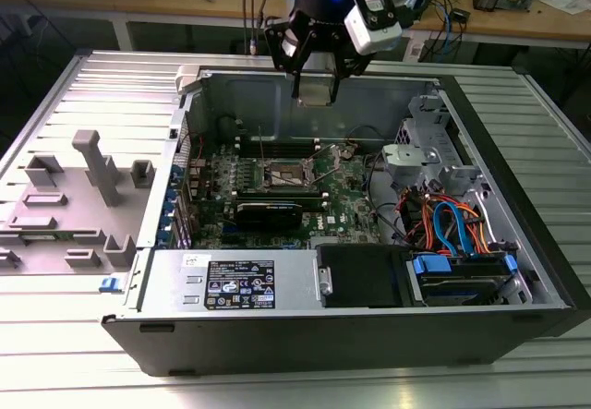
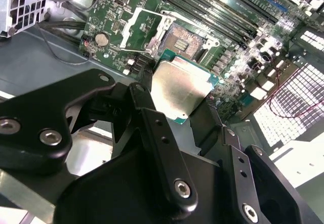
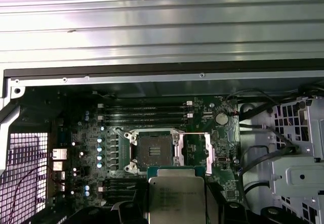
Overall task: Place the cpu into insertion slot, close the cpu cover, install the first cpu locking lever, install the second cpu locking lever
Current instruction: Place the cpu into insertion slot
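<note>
The cpu (image 2: 182, 88), a flat silver square chip, hangs between my black fingers (image 2: 152, 118); the gripper (image 2: 183, 105) is shut on it. In the exterior view the gripper (image 1: 315, 86) holds the cpu (image 1: 315, 92) high over the back wall of the open computer case, well above the green motherboard (image 1: 342, 201). The insertion slot (image 3: 152, 148) lies bare and dark beyond the chip (image 3: 175, 198). Beside it the cpu cover (image 3: 196, 152), a silver frame with a cut-out centre, stands flipped open. From the second wrist view the slot (image 2: 185, 43) and open cover (image 2: 140, 28) sit beyond the chip.
Long black RAM slots (image 3: 144, 114) run beside the socket. A power supply (image 1: 235, 284) lines the case's front, and a drive cage with blue and orange cables (image 1: 452, 229) fills the exterior view's right. A grey plastic fixture (image 1: 88, 197) sits outside the case on the left.
</note>
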`<state>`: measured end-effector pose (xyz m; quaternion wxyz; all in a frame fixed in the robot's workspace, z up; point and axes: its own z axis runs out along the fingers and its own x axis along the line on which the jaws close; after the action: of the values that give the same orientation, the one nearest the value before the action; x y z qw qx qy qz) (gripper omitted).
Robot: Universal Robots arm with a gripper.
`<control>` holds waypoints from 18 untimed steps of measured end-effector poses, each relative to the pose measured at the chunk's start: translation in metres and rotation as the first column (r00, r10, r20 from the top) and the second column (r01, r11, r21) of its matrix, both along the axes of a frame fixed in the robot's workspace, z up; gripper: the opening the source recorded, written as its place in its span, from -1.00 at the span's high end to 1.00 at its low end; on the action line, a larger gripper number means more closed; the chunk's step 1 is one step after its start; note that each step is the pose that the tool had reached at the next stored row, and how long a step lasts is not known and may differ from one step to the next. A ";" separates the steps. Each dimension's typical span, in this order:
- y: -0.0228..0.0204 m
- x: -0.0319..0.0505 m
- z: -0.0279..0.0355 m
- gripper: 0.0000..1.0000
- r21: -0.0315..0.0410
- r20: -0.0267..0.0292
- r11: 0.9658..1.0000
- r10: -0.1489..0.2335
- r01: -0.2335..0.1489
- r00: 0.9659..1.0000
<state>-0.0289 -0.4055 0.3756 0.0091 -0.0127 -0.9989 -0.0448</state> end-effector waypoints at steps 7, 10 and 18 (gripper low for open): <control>-0.0005 0.0001 -0.0010 -0.08 0.000 0.000 0.999 -0.046 0.046 0.999; -0.0005 0.0002 -0.0040 -0.08 -0.002 0.000 0.993 -0.121 0.121 0.993; -0.0004 0.0002 -0.0087 -0.08 -0.004 0.001 0.970 -0.244 0.244 0.970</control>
<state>-0.0287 -0.4059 0.3668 0.0035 -0.1355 -0.9898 -0.0435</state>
